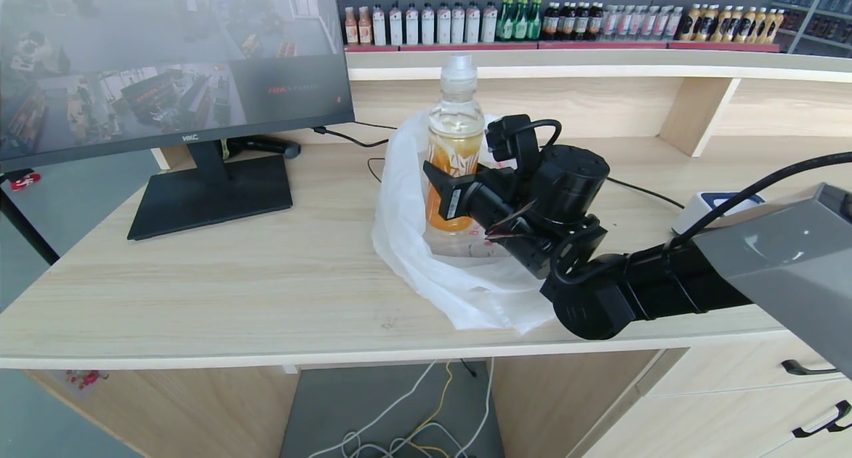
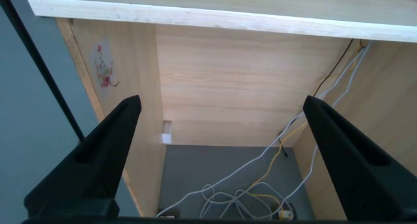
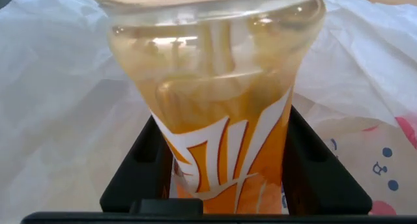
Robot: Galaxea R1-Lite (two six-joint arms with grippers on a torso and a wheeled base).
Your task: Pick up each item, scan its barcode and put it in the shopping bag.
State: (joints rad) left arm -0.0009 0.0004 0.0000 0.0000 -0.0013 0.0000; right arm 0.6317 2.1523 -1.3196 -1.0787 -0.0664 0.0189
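Observation:
A clear bottle (image 1: 456,132) with a white cap and an orange label stands upright inside the white shopping bag (image 1: 406,245) on the wooden counter. My right gripper (image 1: 459,182) comes at it from the right, shut on the bottle's lower body at label height. In the right wrist view the bottle (image 3: 221,120) sits between the two black fingers (image 3: 140,172), with the bag (image 3: 58,120) behind it. My left gripper (image 2: 221,165) hangs below the counter's edge, open and holding nothing, facing the cabinet recess.
A monitor (image 1: 166,58) on a black stand occupies the counter's left back. A black handheld scanner (image 1: 259,145) lies behind its stand. A small white and blue device (image 1: 705,208) sits at the right. A raised wooden ledge (image 1: 599,72) runs behind. Cables (image 2: 247,198) lie under the counter.

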